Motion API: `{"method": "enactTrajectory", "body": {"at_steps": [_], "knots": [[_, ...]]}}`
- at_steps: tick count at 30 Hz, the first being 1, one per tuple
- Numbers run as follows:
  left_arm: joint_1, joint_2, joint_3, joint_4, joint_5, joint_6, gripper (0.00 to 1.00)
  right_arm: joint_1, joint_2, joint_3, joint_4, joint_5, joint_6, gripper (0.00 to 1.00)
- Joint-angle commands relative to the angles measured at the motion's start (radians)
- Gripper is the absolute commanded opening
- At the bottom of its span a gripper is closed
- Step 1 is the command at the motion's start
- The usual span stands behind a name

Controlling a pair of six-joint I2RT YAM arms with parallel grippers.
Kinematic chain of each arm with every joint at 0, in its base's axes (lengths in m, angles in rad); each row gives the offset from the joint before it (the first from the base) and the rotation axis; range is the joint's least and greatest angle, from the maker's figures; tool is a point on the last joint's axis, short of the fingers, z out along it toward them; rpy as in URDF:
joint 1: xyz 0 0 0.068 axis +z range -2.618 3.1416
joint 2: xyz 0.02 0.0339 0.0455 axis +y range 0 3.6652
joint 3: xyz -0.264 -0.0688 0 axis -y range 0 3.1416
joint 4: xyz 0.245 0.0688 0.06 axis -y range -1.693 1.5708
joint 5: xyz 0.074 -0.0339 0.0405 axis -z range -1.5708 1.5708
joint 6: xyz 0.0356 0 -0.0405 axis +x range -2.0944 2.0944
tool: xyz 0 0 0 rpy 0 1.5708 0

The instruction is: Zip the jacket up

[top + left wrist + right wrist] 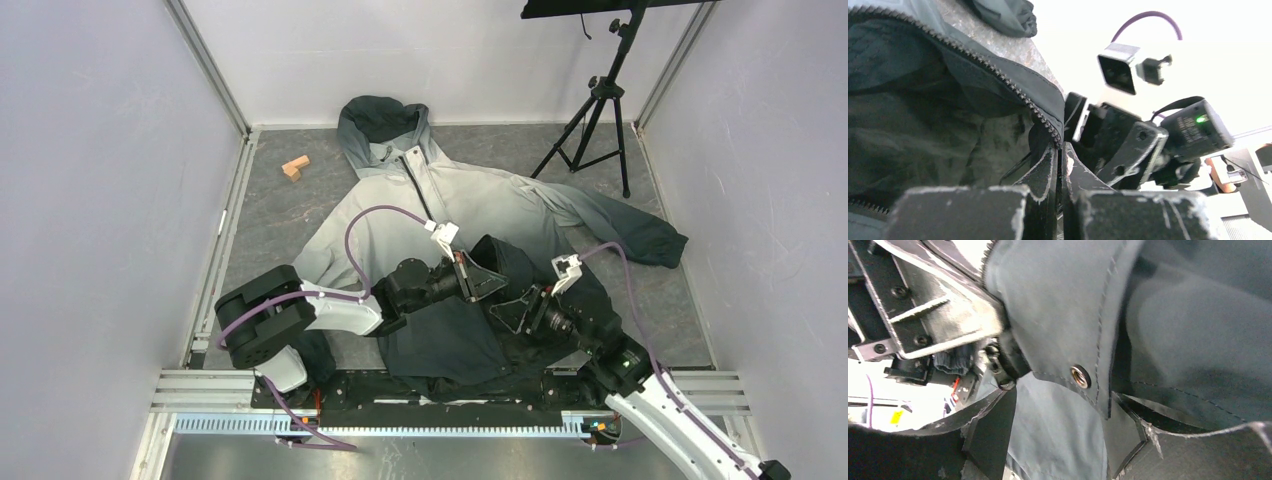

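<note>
The jacket (470, 200) lies on its back on the grey table, dark hood (385, 118) at the far end, and the upper zipper (420, 185) looks open. Both grippers are at the charcoal hem, where the front is open and lifted. My left gripper (478, 278) is shut on the jacket's zipper edge; in the left wrist view the teeth (998, 75) run down into its closed jaws (1062, 147). My right gripper (512, 310) is close beside it, open, with a hem flap bearing a metal snap (1080, 376) hanging between its spread fingers (1063, 395).
A small wooden block (295, 167) lies far left of the hood. A black tripod (595, 120) stands at the far right. White walls close in three sides. The jacket's sleeve (640, 235) stretches right. A metal rail (700, 385) runs along the near edge.
</note>
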Motion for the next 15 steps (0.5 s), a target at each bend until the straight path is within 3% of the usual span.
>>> {"method": "enactTrajectory", "body": {"at_steps": [1, 9, 15], "knots": [[0.007, -0.025, 0.001, 0.124, -0.006, -0.012, 0.02, -0.002, -0.054, -0.113, 0.331, -0.053, 0.161, 0.67], [0.023, -0.027, -0.016, 0.163, 0.0, -0.049, 0.02, -0.002, -0.296, -0.17, 0.33, 0.077, 0.231, 0.83], [0.024, -0.024, -0.016, 0.172, 0.012, -0.061, 0.02, -0.001, -0.327, -0.21, 0.308, 0.112, 0.267, 0.83]]}}
